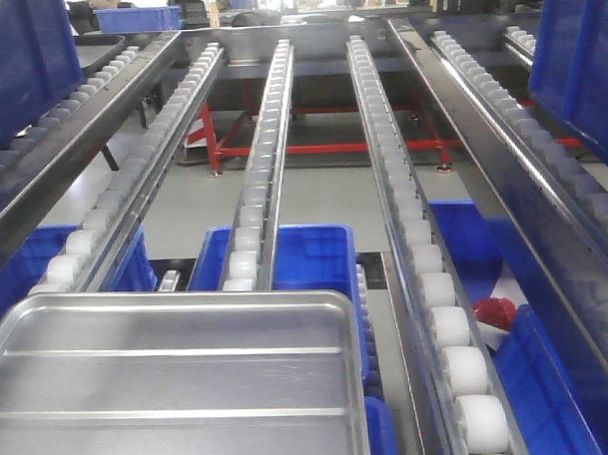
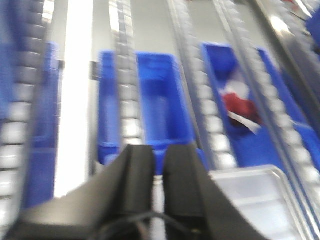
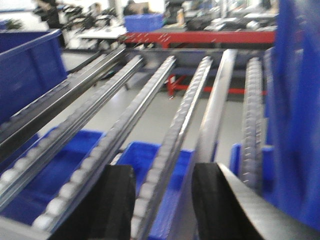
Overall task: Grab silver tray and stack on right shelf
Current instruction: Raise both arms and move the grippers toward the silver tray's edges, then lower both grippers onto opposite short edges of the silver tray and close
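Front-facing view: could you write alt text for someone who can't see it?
A shiny silver tray with two long ridges lies at the near left end of a roller-rack shelf, whose white-roller rails run away from the camera. Blue bins sit below.

Factory or warehouse floor: long steel rails of small white rollers point(image 1: 265, 159) run above open blue plastic bins point(image 1: 315, 257); a red steel frame point(image 1: 311, 147) and, seemingly, cluttered workbenches point(image 3: 100, 32) stand behind.

Blue bins point(image 1: 305, 252), white rollers point(image 1: 467, 370), silver tray point(image 1: 170, 392)
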### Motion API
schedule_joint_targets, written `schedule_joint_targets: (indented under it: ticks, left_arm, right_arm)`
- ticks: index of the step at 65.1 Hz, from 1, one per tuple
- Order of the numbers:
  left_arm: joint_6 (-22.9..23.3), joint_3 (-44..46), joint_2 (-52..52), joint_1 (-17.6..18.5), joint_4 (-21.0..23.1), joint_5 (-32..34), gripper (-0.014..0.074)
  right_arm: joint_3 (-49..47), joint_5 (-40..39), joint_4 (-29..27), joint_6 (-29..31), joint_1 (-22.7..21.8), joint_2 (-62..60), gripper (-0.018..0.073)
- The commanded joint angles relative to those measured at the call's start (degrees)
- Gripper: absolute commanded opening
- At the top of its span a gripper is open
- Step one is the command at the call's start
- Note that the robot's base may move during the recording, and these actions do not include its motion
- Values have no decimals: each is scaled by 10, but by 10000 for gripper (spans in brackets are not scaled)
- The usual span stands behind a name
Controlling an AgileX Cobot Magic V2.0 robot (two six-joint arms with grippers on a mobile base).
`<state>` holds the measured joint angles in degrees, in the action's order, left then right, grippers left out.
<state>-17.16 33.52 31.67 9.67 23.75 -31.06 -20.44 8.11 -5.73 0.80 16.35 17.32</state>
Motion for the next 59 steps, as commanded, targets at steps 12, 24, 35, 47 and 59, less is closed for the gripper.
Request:
schedule_joint_targets:
  ticks: [12, 24, 35, 47, 59]
  left_arm:
    - [-12, 21, 47, 115, 22, 35, 262]
    - [-12, 24, 84, 176, 12, 35, 262]
    - [-9, 47, 140, 180, 3, -35, 262]
    - [79, 56, 217, 180, -79, -66, 262]
    - [301, 76, 288, 180, -252, -149, 262]
  right_arm:
    - [-29, -55, -12, 1, 128, 112, 407]
    - [-71, -43, -87, -30, 185, 207, 407]
    - [-177, 116, -88, -31, 224, 335, 405]
    - [-291, 226, -86, -96, 237, 485, 405]
    - [-345, 274, -10, -241, 237, 594, 403]
